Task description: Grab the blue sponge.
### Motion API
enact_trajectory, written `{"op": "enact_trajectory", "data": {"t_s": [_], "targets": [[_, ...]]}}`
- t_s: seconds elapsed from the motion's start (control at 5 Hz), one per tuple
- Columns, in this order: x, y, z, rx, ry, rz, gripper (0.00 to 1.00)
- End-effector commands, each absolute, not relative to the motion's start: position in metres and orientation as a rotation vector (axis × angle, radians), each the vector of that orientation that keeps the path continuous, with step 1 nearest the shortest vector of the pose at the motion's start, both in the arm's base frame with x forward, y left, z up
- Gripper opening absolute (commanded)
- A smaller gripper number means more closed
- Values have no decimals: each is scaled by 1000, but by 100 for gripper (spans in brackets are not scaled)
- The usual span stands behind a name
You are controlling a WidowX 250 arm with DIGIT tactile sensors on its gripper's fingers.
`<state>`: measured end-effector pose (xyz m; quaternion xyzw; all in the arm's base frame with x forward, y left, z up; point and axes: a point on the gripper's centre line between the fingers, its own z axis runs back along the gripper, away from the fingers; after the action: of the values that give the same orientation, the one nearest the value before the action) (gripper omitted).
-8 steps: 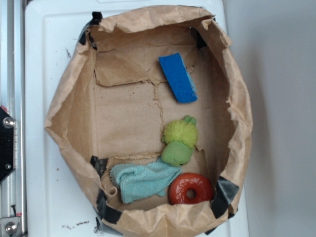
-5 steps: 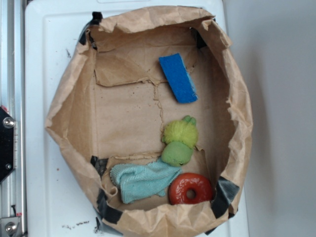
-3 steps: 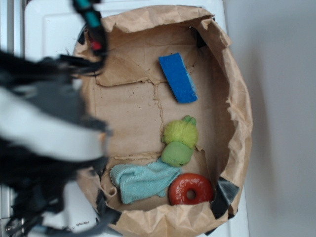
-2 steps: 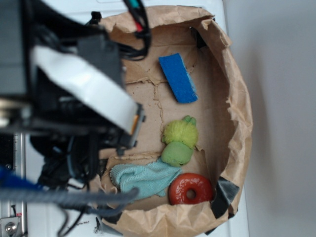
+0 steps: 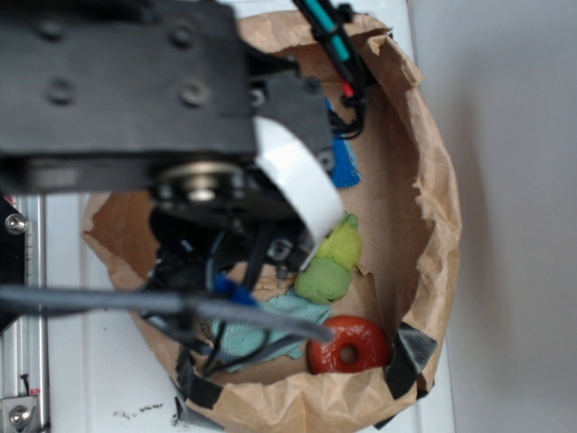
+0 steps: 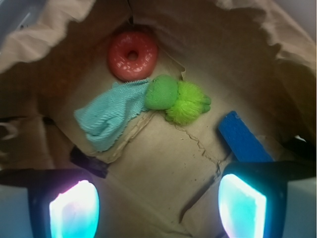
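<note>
The blue sponge [image 6: 242,139] lies flat on the paper floor of the brown bag, at the right of the wrist view, just above my right fingertip [image 6: 241,204]. In the exterior view only a small corner of the blue sponge [image 5: 343,170] shows past the arm. My gripper [image 6: 157,207] is open and empty, its jaws wide apart over bare brown paper to the left of the sponge. In the exterior view the gripper itself is hidden under the black arm [image 5: 162,99].
The brown paper bag [image 5: 433,207] has tall crumpled walls all round. Inside lie a green fuzzy toy [image 6: 178,99], a pale teal cloth [image 6: 111,114] and a red ring [image 6: 132,54]. Cables [image 5: 338,41] hang over the bag's far rim.
The arm has swung in from the left and now covers most of the bag in the exterior view. The objects in the bag have not moved.
</note>
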<state>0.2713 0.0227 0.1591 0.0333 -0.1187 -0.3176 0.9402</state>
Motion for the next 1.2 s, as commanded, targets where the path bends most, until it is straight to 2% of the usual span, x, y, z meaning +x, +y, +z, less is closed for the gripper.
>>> {"op": "enact_trajectory", "data": {"t_s": [0.0,0.2,0.4,0.6,1.0], "targets": [[284,42,150,151,-273,-658,100],[287,59,130,151,-215,-622,100],[301,69,113,138,-186,-601,100],[324,81,109,160,-199,-604,100],[329,83,106,155,-209,-624,100]]}}
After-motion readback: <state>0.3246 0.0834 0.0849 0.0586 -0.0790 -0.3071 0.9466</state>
